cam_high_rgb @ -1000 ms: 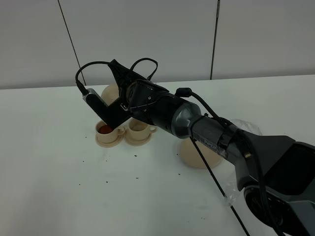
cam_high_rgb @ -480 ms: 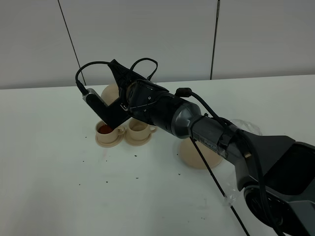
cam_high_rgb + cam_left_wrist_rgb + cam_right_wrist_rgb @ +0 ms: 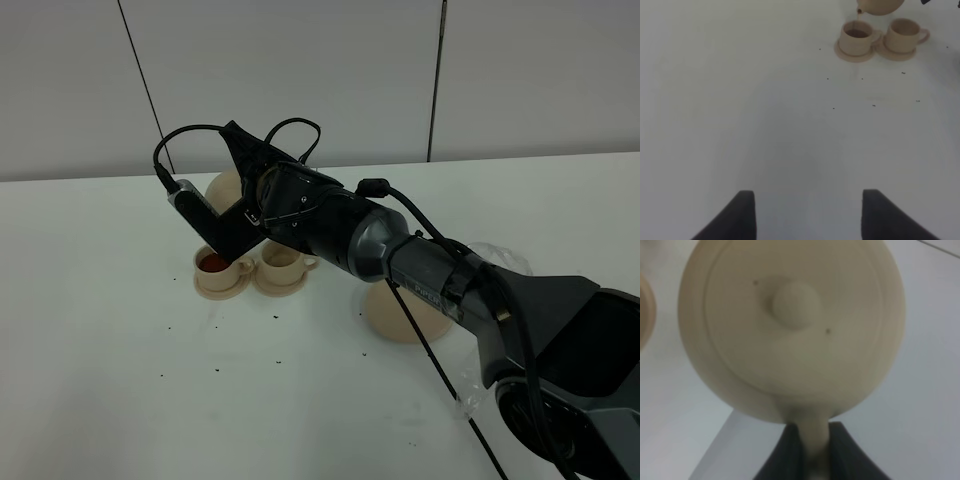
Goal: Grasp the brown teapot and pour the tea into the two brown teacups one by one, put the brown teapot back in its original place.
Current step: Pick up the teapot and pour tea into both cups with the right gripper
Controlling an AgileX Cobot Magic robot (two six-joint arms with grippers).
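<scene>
Right gripper (image 3: 812, 436): pressed together on the loop handle of the brown teapot (image 3: 222, 188); in the right wrist view the dark fingers (image 3: 786, 456) sit on either side of the handle.
Brown teapot: held off the table at the upper left of centre in the high view, mostly hidden behind the right arm (image 3: 420, 262). The lid is on, with its knob (image 3: 795, 299) showing in the right wrist view.
Spout: the left wrist view shows it directly above the tea-filled teacup (image 3: 214, 263), with a thin stream running down from it.
Tea-filled teacup: left one of the pair, left of centre in the high view, standing on its small saucer (image 3: 205, 288) and holding reddish-brown liquid.
Second teacup (image 3: 282, 258): just beside the first on the right, on its own small saucer (image 3: 268, 289). The two saucers look to touch, and no liquid can be seen inside this cup.
Wide saucer (image 3: 380, 312): near the centre of the high view, right of and below the cups, partly under the arm, with nothing on the part that shows.
Left gripper (image 3: 807, 215): jaws spread apart, holding nothing, low over the white table (image 3: 120, 400) and well apart from the cups.
Table: scattered with small dark specks (image 3: 278, 362) below the cups.
</scene>
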